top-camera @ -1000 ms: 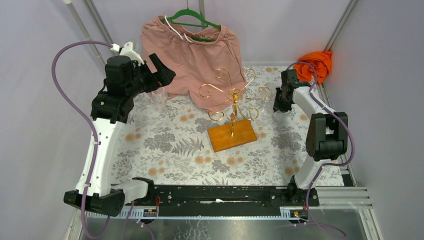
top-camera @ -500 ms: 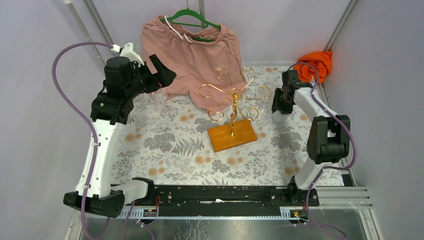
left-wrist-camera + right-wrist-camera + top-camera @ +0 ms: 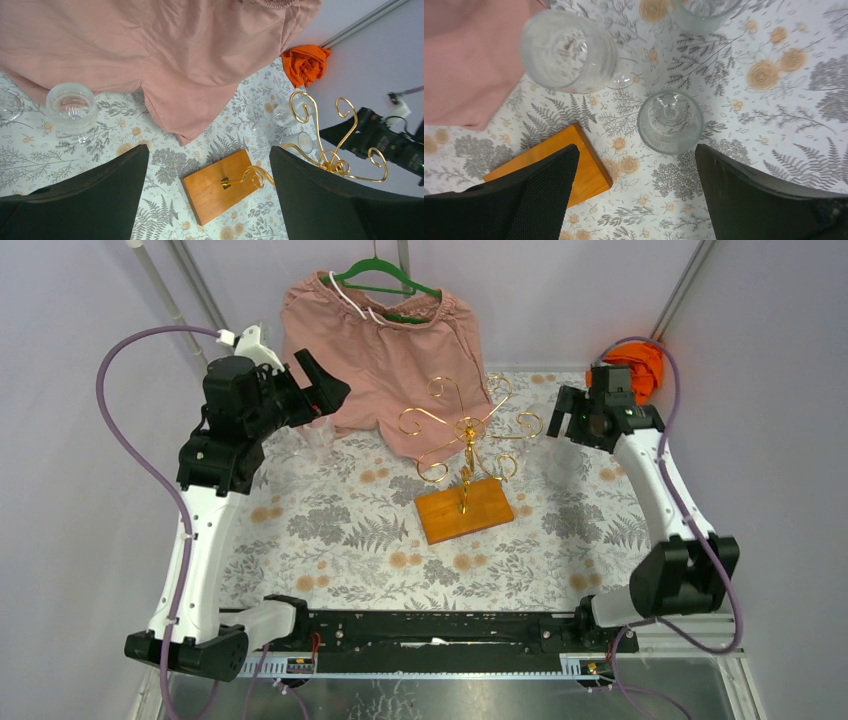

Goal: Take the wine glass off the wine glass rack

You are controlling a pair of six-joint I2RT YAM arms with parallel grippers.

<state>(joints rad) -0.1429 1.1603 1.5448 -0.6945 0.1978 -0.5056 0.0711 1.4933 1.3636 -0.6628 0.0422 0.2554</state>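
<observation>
The wine glass rack (image 3: pixel 468 432) is a gold scroll stand on an orange-brown wooden base (image 3: pixel 464 508), mid-table. In the right wrist view a clear wine glass (image 3: pixel 670 121) stands upright on the floral cloth, free, just beyond my fingers. A second glass (image 3: pixel 569 50) is to its left, a third (image 3: pixel 704 10) at the top edge. My right gripper (image 3: pixel 566 416) hangs open to the right of the rack, nothing between its fingers (image 3: pixel 539 185). My left gripper (image 3: pixel 325 385) is open, high at the back left, holding nothing. Below it stands another glass (image 3: pixel 71 107).
Pink shorts (image 3: pixel 385 350) hang from a green hanger (image 3: pixel 385 280) behind the rack, their hem on the cloth. An orange rag (image 3: pixel 628 365) lies in the back right corner. Walls close in on both sides. The floral cloth (image 3: pixel 330 530) covers the table.
My right gripper has opened, letting go of the wine glass, and has lifted up and to the right away from it. The left arm has barely moved.
</observation>
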